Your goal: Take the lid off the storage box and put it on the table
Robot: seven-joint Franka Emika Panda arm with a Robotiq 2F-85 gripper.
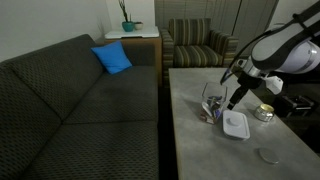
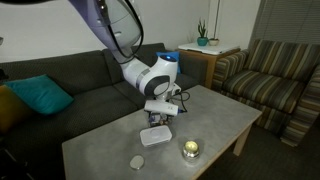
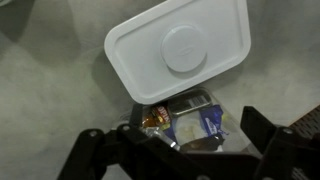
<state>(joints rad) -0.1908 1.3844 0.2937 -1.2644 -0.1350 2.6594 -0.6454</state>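
The white lid (image 3: 180, 50) lies flat on the grey table (image 3: 50, 90), on the near side of the storage box (image 3: 185, 118). The box is clear and uncovered, with colourful packets showing inside. My gripper (image 3: 175, 150) is open and empty, its two dark fingers spread on either side of the box, just above it. In both exterior views the lid (image 1: 236, 124) (image 2: 155, 137) rests on the table (image 1: 195, 150) (image 2: 100, 150) beside the box (image 1: 212, 108) (image 2: 163, 120), with the gripper (image 1: 232, 101) (image 2: 160, 110) hanging over them.
A small round shiny tin (image 1: 264, 113) (image 2: 190, 149) and a flat grey disc (image 1: 268, 156) (image 2: 137, 161) sit on the table near the lid. A dark sofa (image 1: 70, 100) runs along one table side. A striped armchair (image 1: 195, 45) stands beyond.
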